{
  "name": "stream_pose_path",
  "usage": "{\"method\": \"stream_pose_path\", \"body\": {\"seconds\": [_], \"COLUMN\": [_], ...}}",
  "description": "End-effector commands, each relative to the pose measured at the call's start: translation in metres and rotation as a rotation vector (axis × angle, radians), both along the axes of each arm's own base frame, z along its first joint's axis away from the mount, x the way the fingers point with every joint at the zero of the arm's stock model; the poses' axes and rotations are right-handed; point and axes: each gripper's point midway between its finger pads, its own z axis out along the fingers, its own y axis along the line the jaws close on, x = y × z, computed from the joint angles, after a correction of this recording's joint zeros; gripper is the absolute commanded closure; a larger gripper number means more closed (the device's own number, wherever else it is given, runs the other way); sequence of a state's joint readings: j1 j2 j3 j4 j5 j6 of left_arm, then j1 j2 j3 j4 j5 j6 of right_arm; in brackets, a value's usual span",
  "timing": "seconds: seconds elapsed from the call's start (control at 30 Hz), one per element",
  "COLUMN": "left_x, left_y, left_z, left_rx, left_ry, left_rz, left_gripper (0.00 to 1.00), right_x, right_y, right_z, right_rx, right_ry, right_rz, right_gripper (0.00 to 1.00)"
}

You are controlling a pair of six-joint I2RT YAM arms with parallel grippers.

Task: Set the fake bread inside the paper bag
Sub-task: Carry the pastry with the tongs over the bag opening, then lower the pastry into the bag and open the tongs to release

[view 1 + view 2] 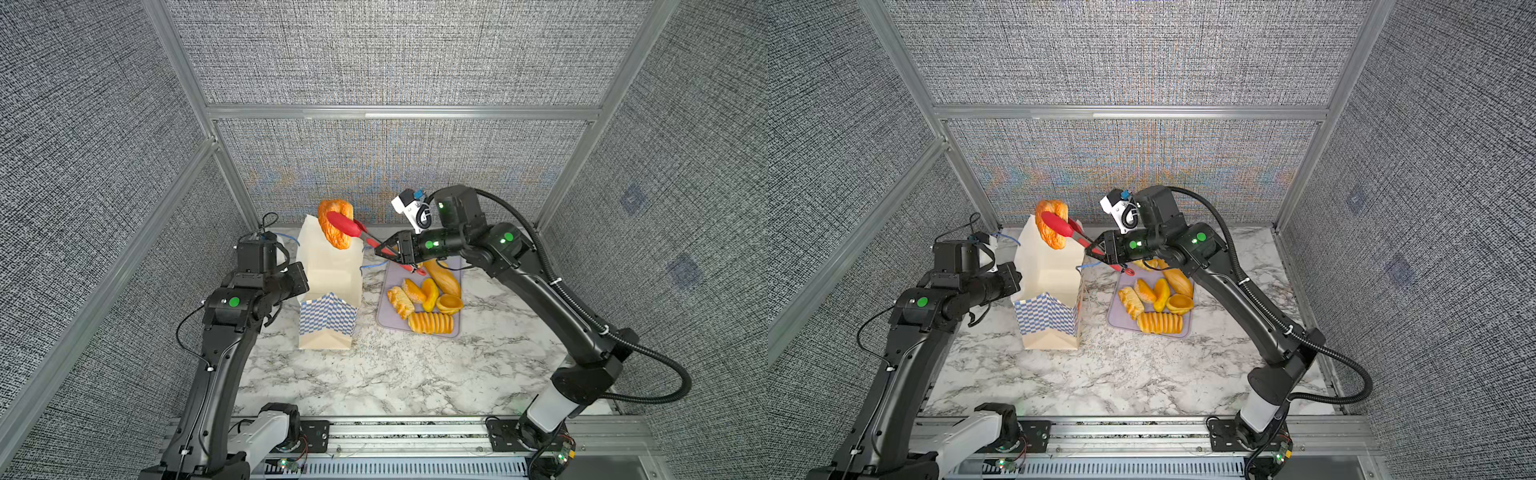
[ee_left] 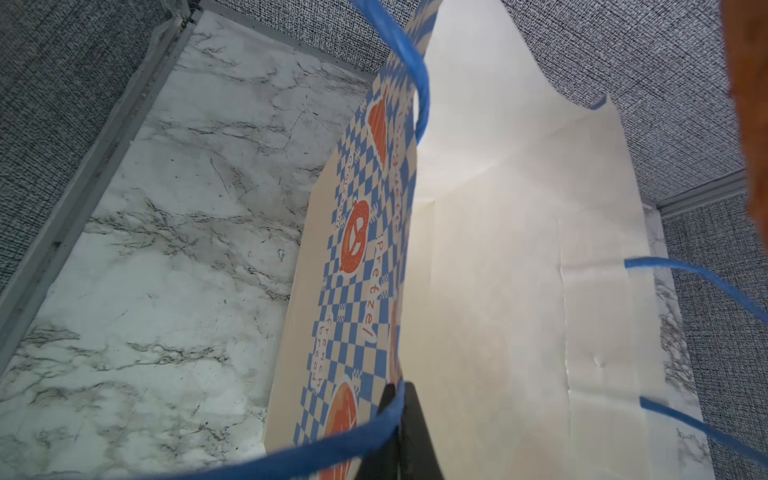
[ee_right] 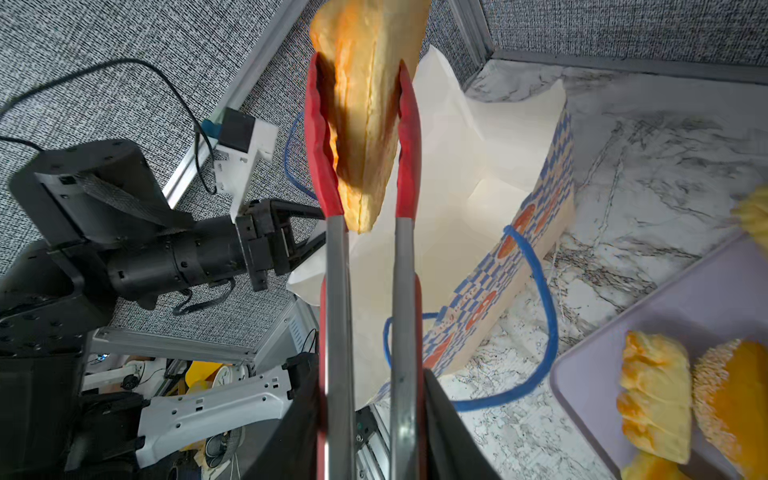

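Observation:
The paper bag (image 1: 328,286) (image 1: 1047,286) stands open on the marble table. My left gripper (image 1: 305,281) (image 2: 397,392) is shut on the bag's left rim, one finger inside and one outside. My right gripper (image 1: 384,250) (image 3: 370,415) is shut on the handles of the red tongs (image 1: 348,226) (image 3: 406,124). The tongs pinch one twisted orange-brown fake bread (image 1: 333,224) (image 1: 1051,224) (image 3: 368,104) above the bag's open mouth (image 3: 469,174). Several more fake bread pieces (image 1: 428,299) (image 1: 1158,301) lie on the tray to the right.
The lavender tray (image 1: 390,323) (image 1: 1120,322) sits right of the bag, under my right arm. Blue cord handles (image 2: 422,83) (image 3: 540,291) hang off the bag's rims. Grey panel walls on metal frames (image 1: 232,174) close in the back and sides.

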State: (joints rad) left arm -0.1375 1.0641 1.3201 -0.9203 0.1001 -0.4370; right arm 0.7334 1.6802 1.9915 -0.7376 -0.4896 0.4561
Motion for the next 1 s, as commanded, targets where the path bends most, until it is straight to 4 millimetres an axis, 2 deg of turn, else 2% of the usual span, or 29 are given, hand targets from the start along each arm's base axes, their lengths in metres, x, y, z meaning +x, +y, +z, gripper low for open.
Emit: {"method": "stream_pose_path", "body": {"seconds": [0.0, 0.17, 0.4, 0.63, 0.97], "left_x": [0.000, 0.002, 0.006, 0.007, 0.008], "left_y": [0.007, 0.008, 0.004, -0.001, -0.007], "left_z": [0.000, 0.000, 0.002, 0.002, -0.001], "left_rx": [0.044, 0.059, 0.064, 0.061, 0.055], "left_ry": [0.002, 0.005, 0.003, 0.004, 0.007], "left_rz": [0.018, 0.017, 0.005, -0.009, -0.023], "left_gripper": [1.00, 1.00, 1.00, 1.00, 1.00], "right_x": [0.001, -0.007, -0.011, -0.012, -0.011], "right_y": [0.004, 0.008, 0.004, 0.002, 0.000], "right_z": [-0.008, -0.031, -0.061, -0.074, -0.081], "right_rx": [-0.009, -0.060, -0.171, -0.222, -0.239], "right_ry": [-0.003, 0.033, 0.051, 0.054, 0.055], "right_rz": [0.000, 0.026, 0.029, 0.028, 0.022], "right_gripper": [0.63, 0.63, 0.63, 0.63, 0.57]}}
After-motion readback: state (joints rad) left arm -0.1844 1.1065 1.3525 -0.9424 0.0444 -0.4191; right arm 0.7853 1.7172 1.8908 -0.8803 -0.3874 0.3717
